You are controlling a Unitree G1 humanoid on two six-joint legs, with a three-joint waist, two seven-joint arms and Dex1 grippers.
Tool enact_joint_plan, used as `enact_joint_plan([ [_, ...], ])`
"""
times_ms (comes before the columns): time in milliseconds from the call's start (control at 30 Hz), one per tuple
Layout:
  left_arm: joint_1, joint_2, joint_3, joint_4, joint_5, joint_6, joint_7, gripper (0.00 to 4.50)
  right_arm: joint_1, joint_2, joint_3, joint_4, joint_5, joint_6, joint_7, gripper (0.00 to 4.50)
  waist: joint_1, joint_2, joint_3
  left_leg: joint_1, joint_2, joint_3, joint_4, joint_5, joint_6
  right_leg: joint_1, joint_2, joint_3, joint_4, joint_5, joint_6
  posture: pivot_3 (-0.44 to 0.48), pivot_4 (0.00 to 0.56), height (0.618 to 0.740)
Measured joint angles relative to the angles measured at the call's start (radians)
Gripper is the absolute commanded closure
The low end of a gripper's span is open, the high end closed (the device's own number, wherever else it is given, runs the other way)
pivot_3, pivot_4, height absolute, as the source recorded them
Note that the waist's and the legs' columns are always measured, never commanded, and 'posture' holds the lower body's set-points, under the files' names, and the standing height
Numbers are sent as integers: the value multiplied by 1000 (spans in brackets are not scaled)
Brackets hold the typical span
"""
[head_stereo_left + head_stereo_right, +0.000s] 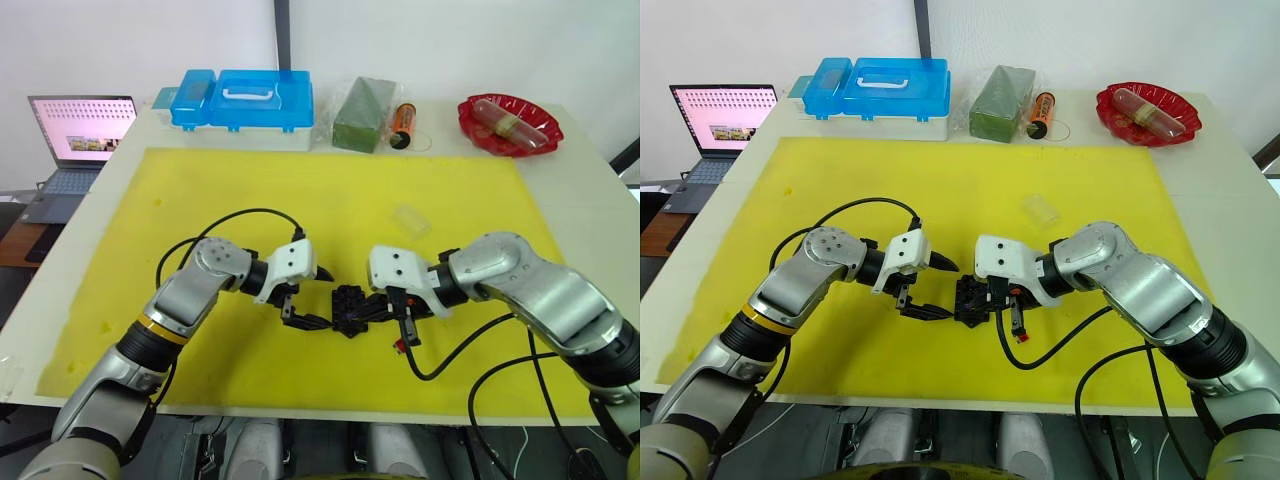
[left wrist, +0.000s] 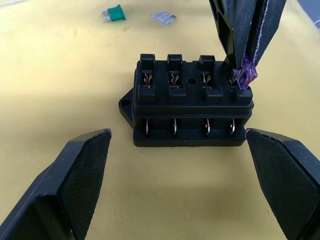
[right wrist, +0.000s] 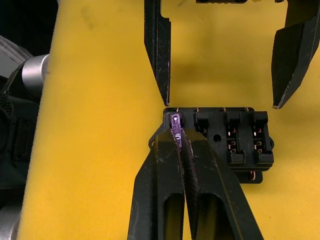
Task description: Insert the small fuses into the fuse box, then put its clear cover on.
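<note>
The black fuse box [image 1: 350, 305] lies on the yellow mat, between my two grippers. My right gripper [image 3: 179, 137] is shut on a purple fuse [image 3: 176, 125], holding it at the end slot of the box; the other slots [image 2: 175, 80] show bare metal contacts. My left gripper [image 2: 177, 135] stands open, its fingers [image 3: 157, 60] on either side of the box without touching it. A green fuse [image 2: 116, 13] and a clear fuse [image 2: 164, 19] lie loose on the mat beyond the box. The clear cover [image 1: 411, 220] lies on the mat behind my right gripper.
Along the table's far edge stand a blue plastic case [image 1: 245, 100], a bagged green block [image 1: 362, 112], an orange bottle [image 1: 403, 124] and a red bowl [image 1: 510, 122]. A laptop [image 1: 80, 135] sits off the table's left. Black cables [image 1: 440, 365] loop beside both wrists.
</note>
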Motion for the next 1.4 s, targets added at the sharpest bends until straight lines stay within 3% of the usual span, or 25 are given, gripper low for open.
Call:
enact_joint_plan([
  [1200, 8, -1, 0, 0, 0, -2, 18, 7, 32, 12, 41, 5, -100, -70, -7, 4500, -1, 0, -1, 5, 0, -1, 0, 0, 0, 6, 1, 0, 0, 0, 0, 0, 150, 740],
  [1367, 8, -1, 0, 0, 0, -2, 19, 0, 21, 12, 39, 6, -94, -56, -2, 3217, -1, 0, -1, 5, 0, -1, 0, 0, 0, 6, 1, 0, 0, 0, 0, 0, 150, 740],
  [1400, 8, -1, 0, 0, 0, -2, 19, 0, 16, 12, 38, 6, -91, -50, -1, 3217, -1, 0, -1, 5, 0, -1, 0, 0, 0, 6, 1, 0, 0, 0, 0, 0, 150, 740],
])
